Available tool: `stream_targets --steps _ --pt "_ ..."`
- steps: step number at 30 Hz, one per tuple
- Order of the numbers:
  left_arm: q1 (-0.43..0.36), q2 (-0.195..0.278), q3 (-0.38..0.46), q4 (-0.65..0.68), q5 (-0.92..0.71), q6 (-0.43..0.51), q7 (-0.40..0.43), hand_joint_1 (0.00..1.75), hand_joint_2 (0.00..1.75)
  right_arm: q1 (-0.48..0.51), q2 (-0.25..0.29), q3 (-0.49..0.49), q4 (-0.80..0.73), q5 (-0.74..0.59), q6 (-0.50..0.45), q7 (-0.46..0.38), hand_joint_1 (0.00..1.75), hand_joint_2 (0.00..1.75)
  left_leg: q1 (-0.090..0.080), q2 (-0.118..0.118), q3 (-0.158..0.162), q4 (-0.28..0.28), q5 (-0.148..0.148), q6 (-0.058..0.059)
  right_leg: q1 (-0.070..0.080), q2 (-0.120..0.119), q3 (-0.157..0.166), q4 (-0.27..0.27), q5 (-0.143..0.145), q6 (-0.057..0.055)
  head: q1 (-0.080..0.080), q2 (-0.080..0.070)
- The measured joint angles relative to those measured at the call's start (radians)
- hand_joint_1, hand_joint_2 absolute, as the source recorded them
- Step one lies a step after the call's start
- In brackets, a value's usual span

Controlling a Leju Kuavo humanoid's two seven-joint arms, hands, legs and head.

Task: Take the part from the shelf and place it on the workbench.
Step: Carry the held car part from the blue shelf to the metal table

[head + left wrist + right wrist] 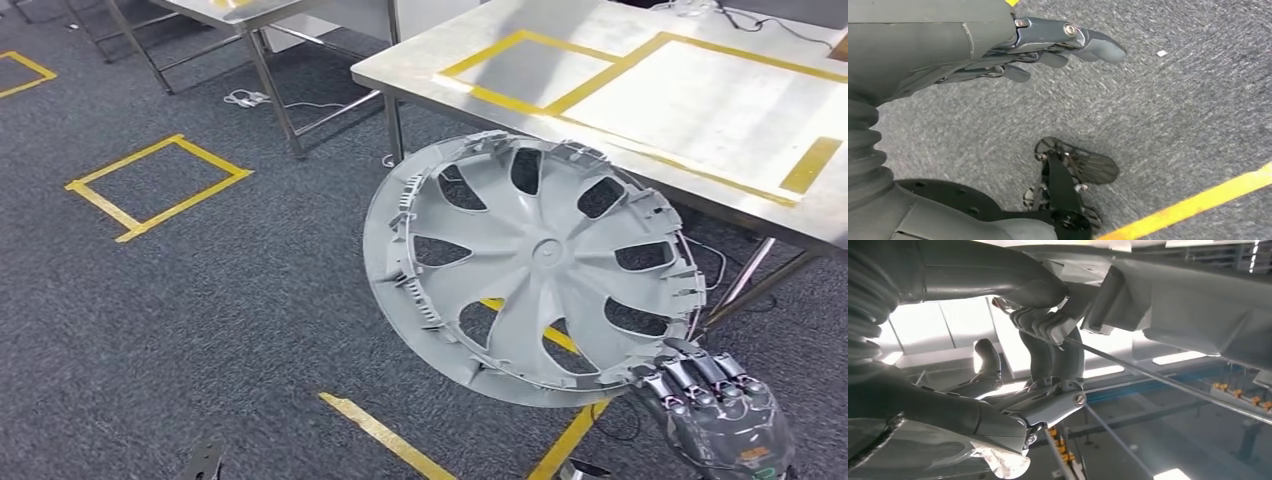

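- grey carpet (250, 300) with yellow tape squares (158, 185) spread below me, and the steel workbench (420, 60) stood ahead to my right, its top marked with yellow tape outlines, probably showing where the part belonged.
- my right hand (715, 400) clasped the wheel cover (530, 265) by its lower rim, holding it tilted on edge in the air, inner side toward me, just short of the bench edge, so it could clear the bench edge, i judged.
- my left hand (1048, 45) hung over the carpet, fingers loosely stretched, grasping nothing, out of the way.
- i judged the carry nearly done, with the set-down on the bench not yet made.
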Motion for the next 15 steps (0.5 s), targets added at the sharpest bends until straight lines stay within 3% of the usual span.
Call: stream_targets --steps 1,3,4,5,6,8,9,11,15 --pt "-0.001 0.001 0.003 0.0 0.005 -0.003 0.002 0.0 1.75 -0.009 0.005 0.009 0.004 0.013 0.0 0.009 1.75 1.75 0.001 -0.001 -0.022 0.049 -0.022 -0.003 -0.001 0.0 0.007 -0.002 -0.003 -0.007 -0.002 0.0" --pt "-0.001 0.002 0.009 0.0 0.015 -0.006 0.01 0.0 1.75 -0.028 0.016 0.032 0.019 0.039 0.0 0.031 1.75 1.75 0.0 -0.003 -0.098 0.189 -0.072 -0.007 0.001 0.002 0.017 -0.002 -0.011 -0.016 -0.005 0.0" --pt "0.0 0.002 0.012 0.0 0.017 -0.007 0.017 0.0 1.75 -0.036 0.02 0.043 0.028 0.05 0.0 0.043 1.75 1.75 0.0 -0.003 -0.136 0.246 -0.083 -0.007 0.002 0.003 0.022 -0.002 -0.016 -0.018 -0.005 0.0" --pt "0.001 0.002 0.013 0.0 0.016 -0.006 0.025 0.0 1.75 -0.042 0.022 0.053 0.037 0.061 0.0 0.056 1.75 1.75 0.0 -0.003 -0.159 0.27 -0.074 -0.006 0.004 0.005 0.029 -0.002 -0.021 -0.019 -0.005 0.0" --pt "0.003 0.002 0.014 0.0 0.014 -0.002 0.036 0.0 1.75 -0.046 0.023 0.061 0.044 0.073 0.0 0.07 1.75 1.75 -0.001 -0.003 -0.165 0.256 -0.045 -0.003 0.005 0.008 0.037 -0.002 -0.026 -0.019 -0.005 0.0" --pt "0.004 0.002 0.014 0.0 0.005 0.009 0.06 0.0 1.75 -0.049 0.023 0.072 0.056 0.096 0.001 0.096 1.75 1.75 -0.004 -0.005 -0.133 0.139 0.049 0.009 0.006 0.01 0.051 -0.002 -0.039 -0.016 -0.006 0.0" --pt "0.005 0.002 0.014 0.0 0.003 0.015 0.068 0.0 1.75 -0.048 0.022 0.074 0.06 0.105 0.001 0.105 1.75 1.75 -0.007 -0.007 -0.111 0.077 0.082 0.015 0.007 0.011 0.056 -0.001 -0.046 -0.012 -0.005 0.0" --pt "0.007 0.0 0.015 0.0 0.006 0.016 0.076 0.0 1.75 -0.045 0.018 0.078 0.067 0.117 0.001 0.119 1.75 1.75 -0.012 -0.01 -0.085 0.005 0.097 0.024 0.009 0.013 0.057 -0.001 -0.055 -0.002 -0.004 0.0" --pt "0.007 -0.002 0.016 0.0 0.02 -0.009 0.053 0.0 1.75 -0.054 0.011 0.092 0.078 0.125 0.001 0.128 1.75 1.75 -0.008 -0.009 -0.07 -0.024 0.085 0.037 0.008 0.012 0.053 0.006 -0.07 0.019 -0.002 0.0"
